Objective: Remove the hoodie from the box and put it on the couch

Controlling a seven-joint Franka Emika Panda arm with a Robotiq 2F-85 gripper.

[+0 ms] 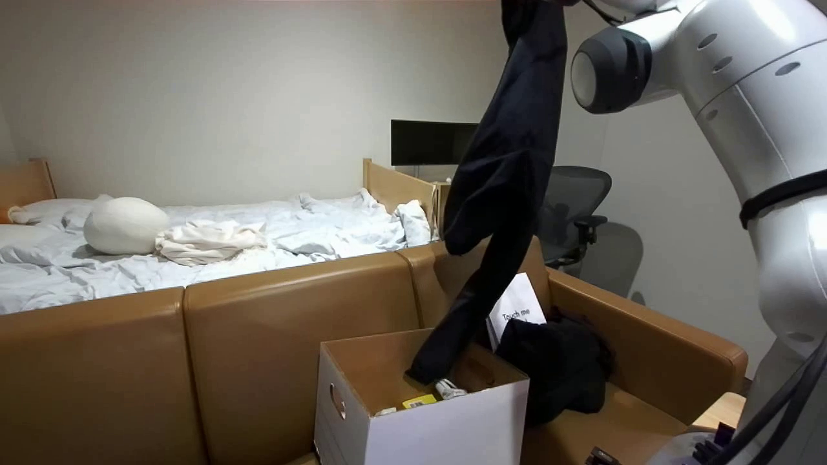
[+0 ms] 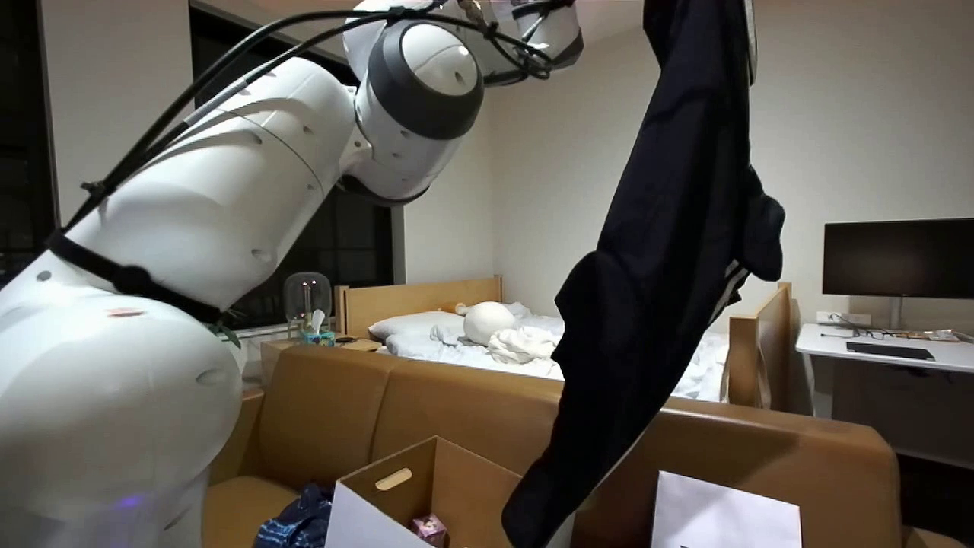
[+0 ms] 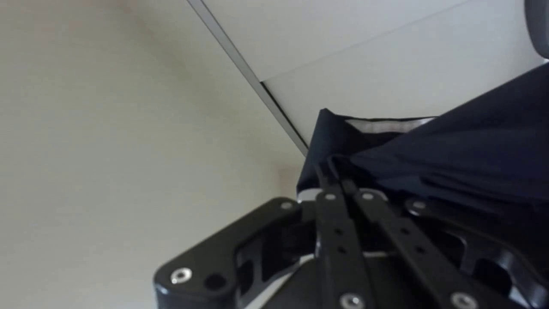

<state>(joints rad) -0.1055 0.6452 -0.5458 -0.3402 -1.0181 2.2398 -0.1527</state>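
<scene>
Your claw [image 3: 339,182] is clamped on the hoodie [image 1: 513,148], which hangs down over the box [image 1: 446,433]; whether the lower end is clear of the rim, I can't tell. You look to be late in the removal, with the placing not yet done. Next, I'd want that lower end lifted free, then a sideways carry past the box before you let go. Just beside the box lies a dark bundle [image 1: 562,368]; behind the box rises the couch [image 1: 303,303], your target, and well beyond the box is the bed [image 1: 310,226].
</scene>
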